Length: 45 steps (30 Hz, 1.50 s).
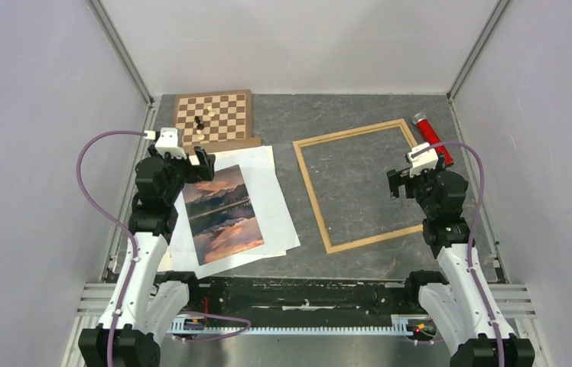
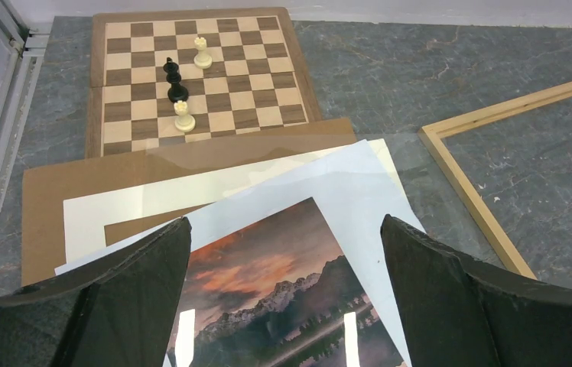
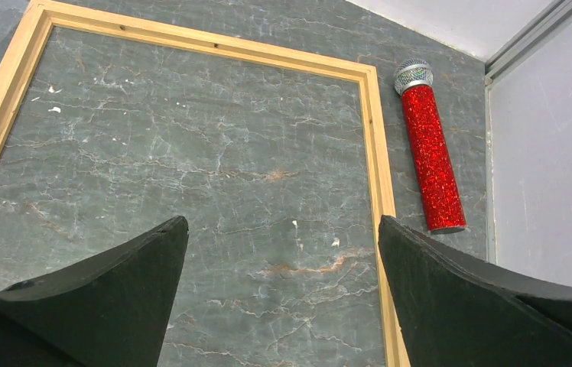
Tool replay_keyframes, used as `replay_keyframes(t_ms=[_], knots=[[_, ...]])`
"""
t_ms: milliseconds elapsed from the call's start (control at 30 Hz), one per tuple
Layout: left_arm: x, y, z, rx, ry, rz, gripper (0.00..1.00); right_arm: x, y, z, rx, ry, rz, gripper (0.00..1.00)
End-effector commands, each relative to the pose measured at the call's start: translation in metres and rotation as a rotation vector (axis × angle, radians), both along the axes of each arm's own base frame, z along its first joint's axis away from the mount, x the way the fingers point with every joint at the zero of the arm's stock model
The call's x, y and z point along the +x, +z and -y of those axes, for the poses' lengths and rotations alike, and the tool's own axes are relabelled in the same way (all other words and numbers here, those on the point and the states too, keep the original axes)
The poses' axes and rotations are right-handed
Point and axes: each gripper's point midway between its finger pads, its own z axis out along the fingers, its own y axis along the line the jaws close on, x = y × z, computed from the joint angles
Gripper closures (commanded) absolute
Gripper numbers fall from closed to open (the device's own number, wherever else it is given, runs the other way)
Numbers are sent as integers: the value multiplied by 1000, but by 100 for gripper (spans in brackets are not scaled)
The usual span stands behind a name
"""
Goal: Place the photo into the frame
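So, quick status. My left gripper (image 2: 284,229) is spread wide w/ nothing btwn the fingers, and it hangs above the far end of the photo (image 1: 223,214). The photo lies flat, face up, on the left side of the table (image 1: 329,107), long side running near-to-far and a bit skewed. It rests on top of white sheets (image 1: 275,206), which stick out around it. Under those is a brown backing board (image 2: 46,206), and its far edge meets the near edge of the chessboard (image 2: 214,46). Can't tell if it overlaps or just touches. The board carries 3 chess pieces (image 2: 177,80), 2 white and 1 black, all upright.

My right gripper (image 3: 283,222) is also wide open and holds nothing. It hovers over the right part of the frame (image 3: 191,43). The frame lies flat right of centre, well apart from the photo, w/ bare table showing thru the middle. A red glitter mic (image 3: 432,153) lies just outside the frame's right rail near the far corner, roughly parallel to it, w/ a thin gap btwn them.
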Motion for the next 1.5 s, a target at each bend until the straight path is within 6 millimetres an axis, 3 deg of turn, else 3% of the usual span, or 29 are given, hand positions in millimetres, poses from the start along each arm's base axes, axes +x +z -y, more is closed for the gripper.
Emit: replay_keyframes(t_ms=[0, 500, 833, 1067, 1200, 1300, 1467], knots=[[4, 22, -2, 40, -7, 67, 0, 4, 11, 2, -12, -6, 44, 2], [1, 27, -1, 44, -18, 58, 0, 1, 12, -5, -20, 40, 42, 2], [-1, 35, 10, 50, -91, 49, 0, 1, 29, -10, -19, 73, 15, 2], [-6, 21, 19, 80, -163, -28, 0, 1, 33, -37, 13, 204, -19, 2], [-10, 12, 26, 74, -210, -62, 0, 4, 25, -56, 40, 269, -53, 2], [-11, 4, 28, 72, -225, -84, 0, 8, 15, -75, 49, 323, -81, 2], [-4, -15, 25, 102, -227, -105, 0, 9, 0, -123, 87, 445, -111, 2]])
